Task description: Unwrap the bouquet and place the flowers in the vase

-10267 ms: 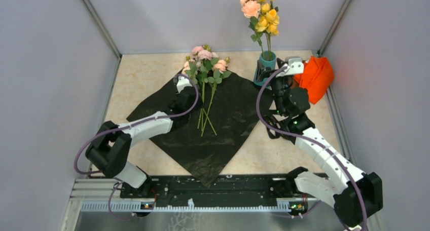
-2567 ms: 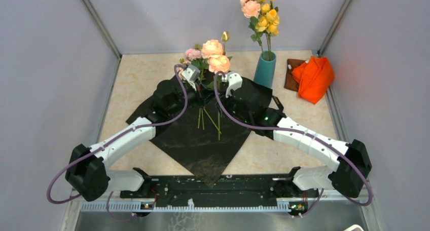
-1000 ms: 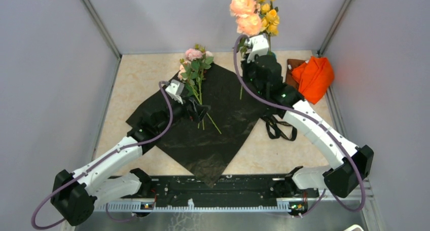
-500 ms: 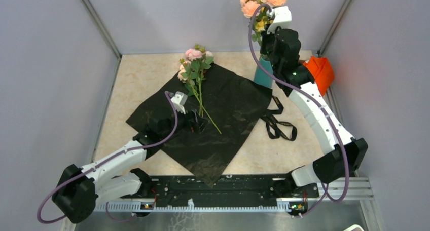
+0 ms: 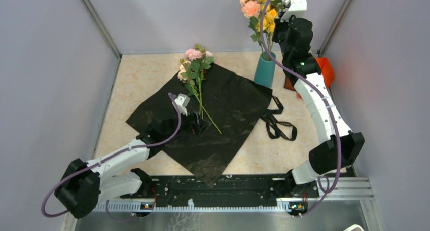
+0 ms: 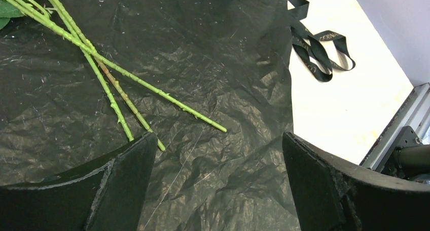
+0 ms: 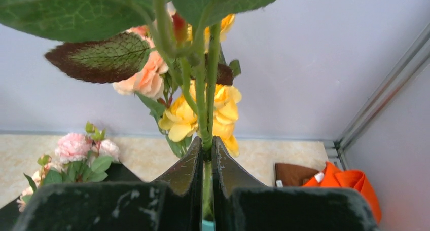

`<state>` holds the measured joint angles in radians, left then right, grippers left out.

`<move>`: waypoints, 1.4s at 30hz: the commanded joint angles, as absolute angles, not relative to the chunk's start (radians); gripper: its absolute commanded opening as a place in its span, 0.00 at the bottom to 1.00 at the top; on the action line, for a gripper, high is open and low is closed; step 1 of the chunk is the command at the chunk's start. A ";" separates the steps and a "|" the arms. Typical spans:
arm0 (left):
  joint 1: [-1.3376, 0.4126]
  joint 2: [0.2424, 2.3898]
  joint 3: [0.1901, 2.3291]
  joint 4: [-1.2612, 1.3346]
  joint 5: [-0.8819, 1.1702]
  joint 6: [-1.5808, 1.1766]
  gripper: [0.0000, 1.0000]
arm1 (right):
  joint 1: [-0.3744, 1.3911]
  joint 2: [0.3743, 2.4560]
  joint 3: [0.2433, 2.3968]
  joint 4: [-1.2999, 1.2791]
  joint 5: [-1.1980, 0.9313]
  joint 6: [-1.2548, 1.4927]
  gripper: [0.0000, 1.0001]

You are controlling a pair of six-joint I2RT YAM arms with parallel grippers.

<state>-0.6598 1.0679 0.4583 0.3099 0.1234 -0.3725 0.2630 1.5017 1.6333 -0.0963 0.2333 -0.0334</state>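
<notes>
Beige tabletop [image 5: 142,84], grey walls [image 5: 50,64], teal vase [image 5: 265,71], pink flowers [image 5: 195,64] on black sheet [image 5: 228,104] left of it, left gripper [image 6: 219,140] agape, right gripper [image 7: 207,142] clamping green stem [image 7: 205,104]

1. The table [image 5: 142,79] has a pale beige, marble-patterned top.
2. Plain grey-lilac panels close it in on three sides: a back wall [image 5: 167,18], a left wall [image 5: 45,64] and a right wall [image 5: 385,64].
3. Slim metal posts [image 5: 100,23] run up the two far corners where the panels meet.
4. A silver slotted rail [image 5: 213,205] spans the table's near edge.
5. The light is soft and even, with no hard shadows.
</notes>
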 commanded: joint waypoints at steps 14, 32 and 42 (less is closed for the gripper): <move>-0.664 1.108 0.451 0.357 0.132 -0.359 0.99 | 0.210 1.540 1.553 0.044 0.163 0.040 0.00; -0.664 1.133 0.431 0.387 0.146 -0.367 0.99 | 0.209 1.542 1.320 0.128 0.128 0.090 0.47; -0.664 1.206 0.597 0.244 -0.139 -0.506 0.98 | 0.211 1.318 1.151 0.132 0.090 0.130 0.54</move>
<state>-0.6598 1.1618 0.4683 0.3233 0.0578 -0.4259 0.2176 1.4479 1.1992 0.0669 0.1249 0.0982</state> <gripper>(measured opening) 0.988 0.535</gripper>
